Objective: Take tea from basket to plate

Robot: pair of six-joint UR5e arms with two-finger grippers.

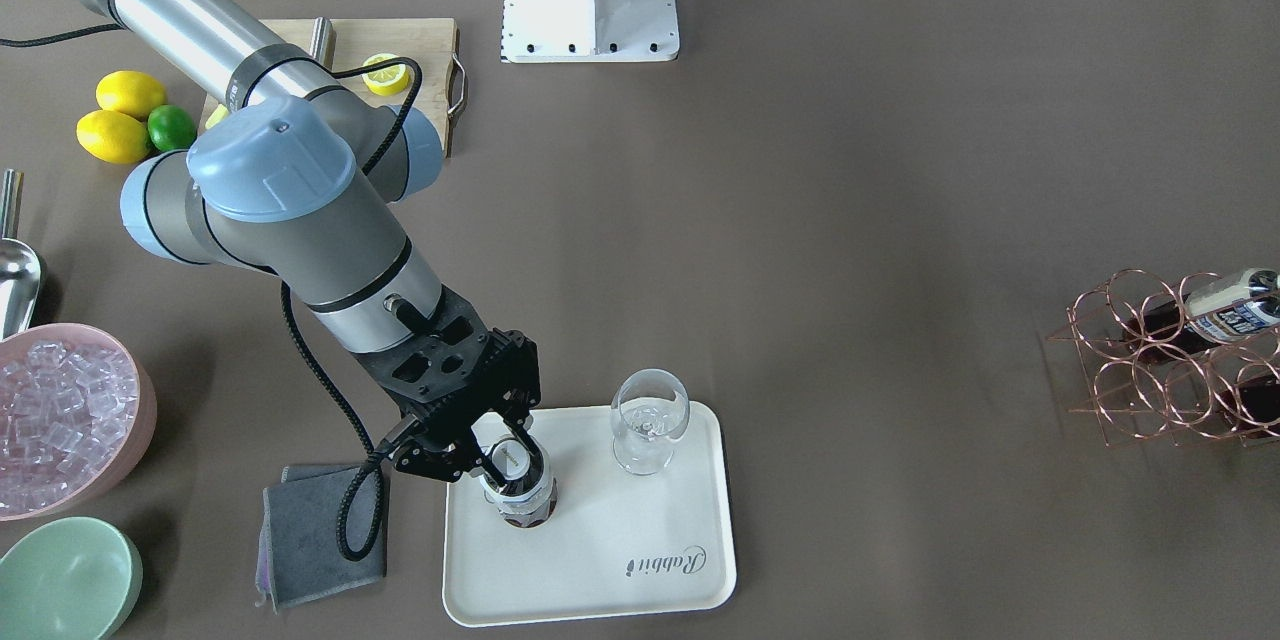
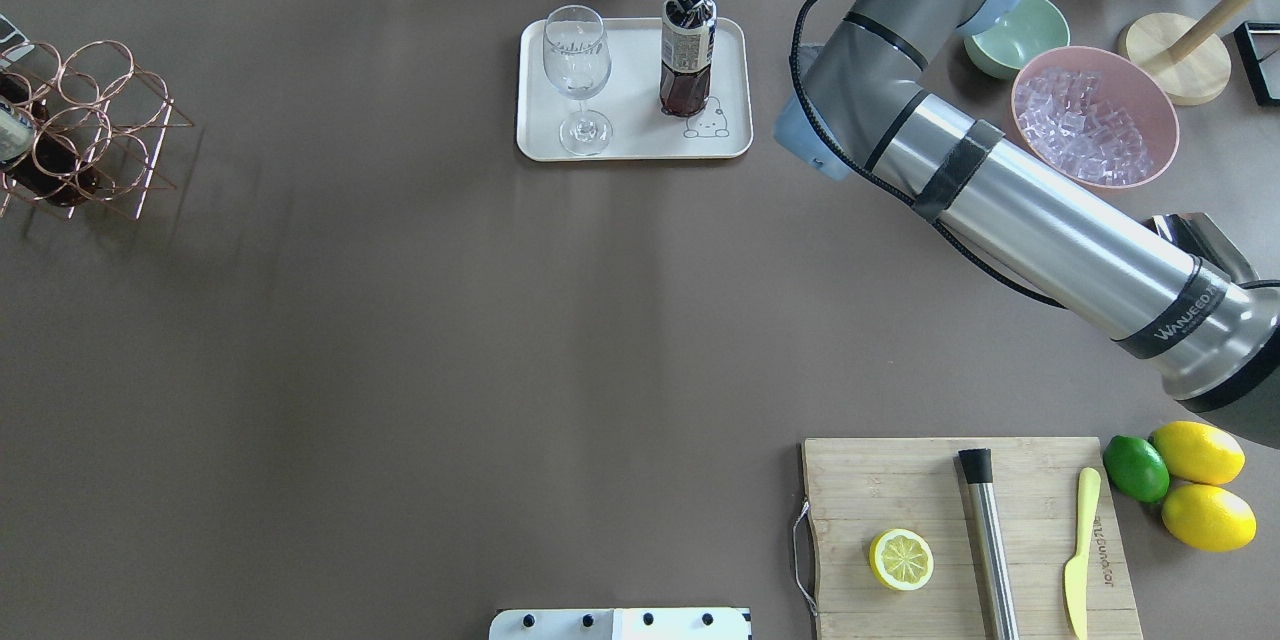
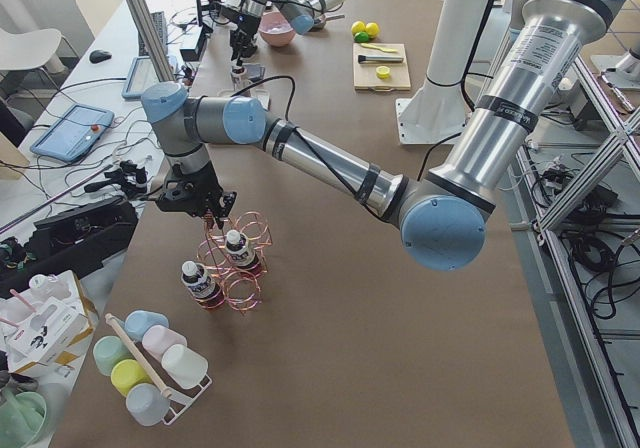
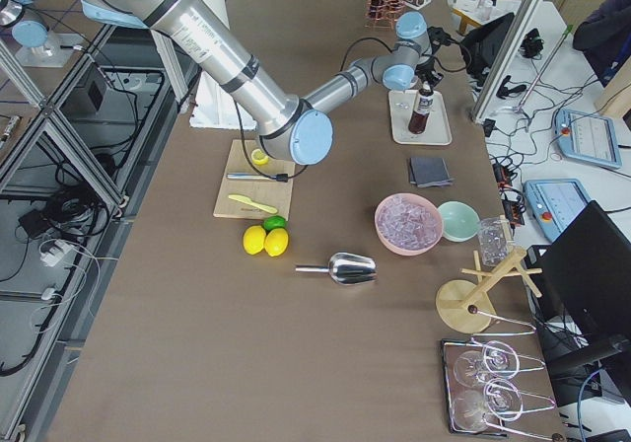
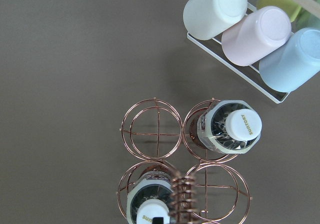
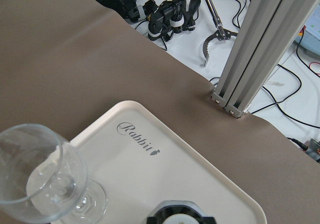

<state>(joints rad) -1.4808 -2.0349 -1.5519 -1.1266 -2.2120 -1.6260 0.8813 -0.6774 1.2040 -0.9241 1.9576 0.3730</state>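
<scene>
One tea [image 1: 520, 502] [image 2: 686, 70] stands upright on the cream plate [image 1: 620, 560] [image 2: 630, 135] beside a stemmed glass [image 1: 650, 420]. My right gripper [image 1: 510, 460] [image 2: 690, 5] comes down over its top and looks shut on the cap. The right wrist view shows the cap's edge and the plate [image 6: 165, 174]. At the table's other end the copper basket [image 2: 90, 120] [image 5: 152, 129] holds two more bottles [image 5: 235, 126] [image 5: 150, 204]. My left gripper [image 3: 207, 208] is at the basket's handle. I cannot tell whether it is open or shut.
A folded grey cloth [image 1: 320, 540] lies next to the plate. A pink bowl of ice [image 1: 60, 420] and a mint bowl [image 1: 65, 580] stand beyond it. The cutting board [image 2: 960, 530] carries a lemon half and tools. A rack of pastel cups [image 5: 250, 29] sits by the basket.
</scene>
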